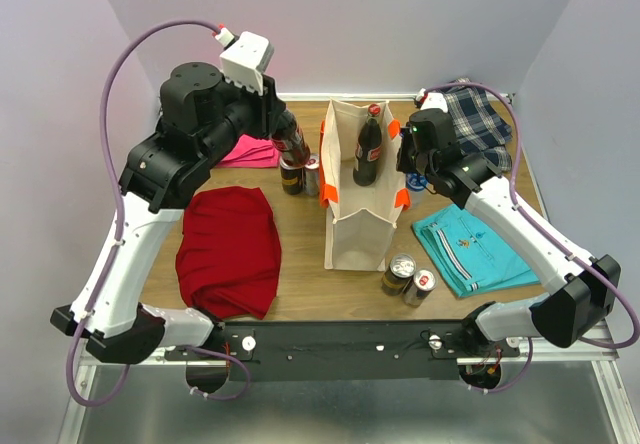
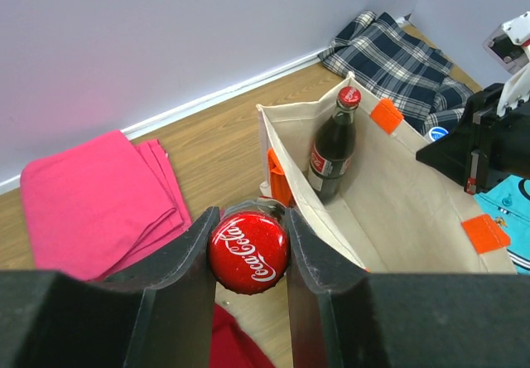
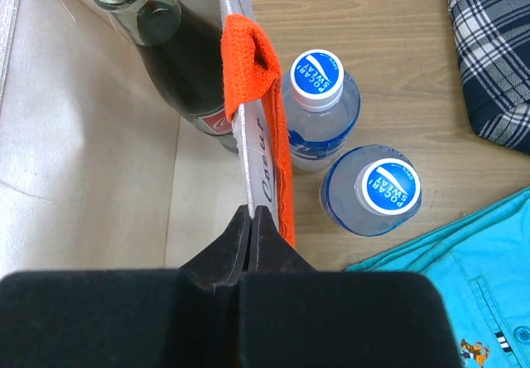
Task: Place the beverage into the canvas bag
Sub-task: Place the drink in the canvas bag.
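**Clamping cola bottle point(image 2: 248, 256) beside canvas bag point(image 1: 358, 232); bag rim pinched**

Left claw point(image 2: 248, 223) is gripping the cola bottle by its red cap, jaws partly open with both pads pressing against the cap's sides. The bottle is held tilted in the air just left of the bag's far end, outside it. A can point(image 1: 312, 175) is sitting between this bottle and the bag wall. The bottle's base is not touching the table point(image 1: 300, 304).

Right claw point(image 3: 251, 217) is fully closed, pinching the bag's right rim at the edge where the orange strap point(image 3: 263, 94) is sewn on. The bag is standing upright with its mouth open.

A second cola bottle point(image 1: 368, 149) is standing inside the bag at the far end, leaning slightly toward the right wall.

Two Pocari Sweat bottles point(image 3: 315, 107) are standing just outside the bag's right wall. Two more cans point(image 1: 408, 279) are sitting near the bag's near right corner.

Cloths are lying around the bag: red cloth point(image 1: 230, 249) and pink cloth point(image 1: 248, 152) left of it, plaid cloth point(image 1: 478, 124) and teal shirt point(image 1: 470, 249) right of it.
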